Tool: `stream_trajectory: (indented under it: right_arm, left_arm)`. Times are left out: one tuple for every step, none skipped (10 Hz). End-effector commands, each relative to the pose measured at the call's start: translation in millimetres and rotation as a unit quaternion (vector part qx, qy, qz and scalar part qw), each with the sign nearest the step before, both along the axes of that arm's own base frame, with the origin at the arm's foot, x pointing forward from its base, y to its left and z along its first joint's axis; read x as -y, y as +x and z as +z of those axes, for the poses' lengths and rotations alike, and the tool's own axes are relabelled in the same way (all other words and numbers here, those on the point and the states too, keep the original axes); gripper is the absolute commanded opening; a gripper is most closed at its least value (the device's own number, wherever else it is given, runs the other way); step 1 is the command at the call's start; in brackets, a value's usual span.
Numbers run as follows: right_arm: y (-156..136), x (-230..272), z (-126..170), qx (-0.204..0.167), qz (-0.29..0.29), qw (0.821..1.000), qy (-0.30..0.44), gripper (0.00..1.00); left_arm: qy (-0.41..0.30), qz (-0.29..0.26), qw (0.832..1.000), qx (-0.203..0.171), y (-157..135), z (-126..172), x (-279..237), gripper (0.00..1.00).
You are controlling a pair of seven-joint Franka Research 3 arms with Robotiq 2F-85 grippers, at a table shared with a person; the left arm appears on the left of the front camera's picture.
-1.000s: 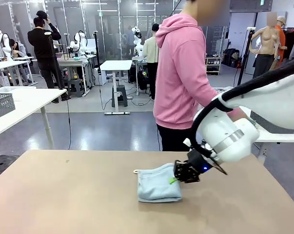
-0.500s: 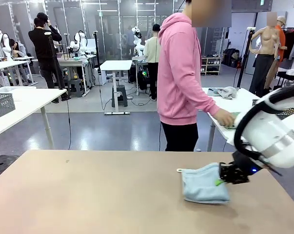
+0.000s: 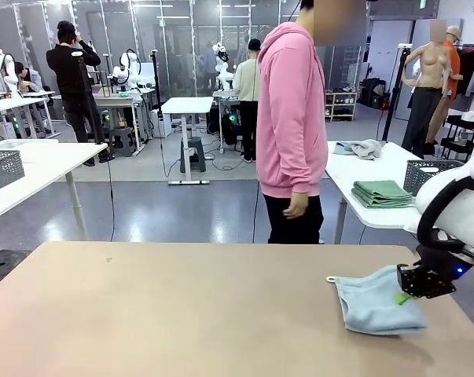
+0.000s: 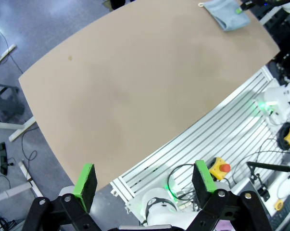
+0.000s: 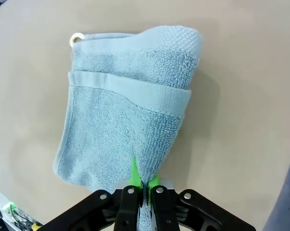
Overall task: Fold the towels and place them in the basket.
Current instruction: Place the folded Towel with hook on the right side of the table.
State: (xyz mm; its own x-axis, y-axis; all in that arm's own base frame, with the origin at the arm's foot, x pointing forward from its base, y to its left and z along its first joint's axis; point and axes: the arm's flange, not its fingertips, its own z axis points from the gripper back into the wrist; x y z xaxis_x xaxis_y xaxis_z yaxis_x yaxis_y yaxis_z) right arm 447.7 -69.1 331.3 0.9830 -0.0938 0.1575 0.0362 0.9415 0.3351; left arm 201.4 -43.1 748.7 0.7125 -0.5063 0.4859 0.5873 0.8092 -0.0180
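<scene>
A folded pale blue-grey towel (image 3: 374,302) lies flat near the table's right edge, its small loop (image 3: 331,280) pointing left. My right gripper (image 3: 406,297) sits at the towel's right edge, low over the table. In the right wrist view its green pads (image 5: 135,177) are pinched close together on the near edge of the towel (image 5: 130,106), and the loop (image 5: 77,38) lies at the far corner. My left gripper (image 4: 144,180) hangs open high above the table's near side, holding nothing. The towel (image 4: 226,14) is far from it.
A person in a pink hoodie (image 3: 292,118) stands at the table's far side. To the right of them, a white side table holds green folded towels (image 3: 382,192), a mesh basket (image 3: 433,174) and a crumpled cloth (image 3: 361,148). Another grey basket (image 3: 1,167) sits on the left table.
My right gripper has dragged the folded towel rightward across the table to near its right edge. The person has drawn their hand back from the side table.
</scene>
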Motion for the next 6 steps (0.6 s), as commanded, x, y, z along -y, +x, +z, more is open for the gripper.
stream_trajectory:
  right_arm:
    - [1.7,-7.7,17.5,-0.012,0.001,1.0,-0.018,0.33]
    - [0.8,-9.4,20.5,-0.01,0.003,0.999,-0.036,0.5]
    - [-0.4,-10.2,23.6,-0.011,0.002,0.998,-0.063,0.77]
    - [-1.6,-10.7,28.7,-0.009,-0.001,0.997,-0.081,0.94]
    - [-2.2,-12.2,31.3,-0.009,-0.01,0.994,-0.109,1.0]
    - [-2.2,-13.7,32.7,-0.011,-0.011,0.993,-0.119,1.0]
  left_arm:
    - [0.004,0.0,1.0,0.002,-0.1,1.0,1.2,1.0]
    - [0.004,0.0,1.0,0.002,-0.1,1.0,1.2,1.0]
    - [0.004,0.0,1.0,0.002,-0.1,1.0,1.2,1.0]
    - [0.004,0.0,1.0,0.002,-0.1,1.0,1.2,1.0]
    - [0.004,0.0,1.0,0.002,-0.1,1.0,1.2,1.0]
    - [0.004,0.0,1.0,0.002,-0.1,1.0,1.2,1.0]
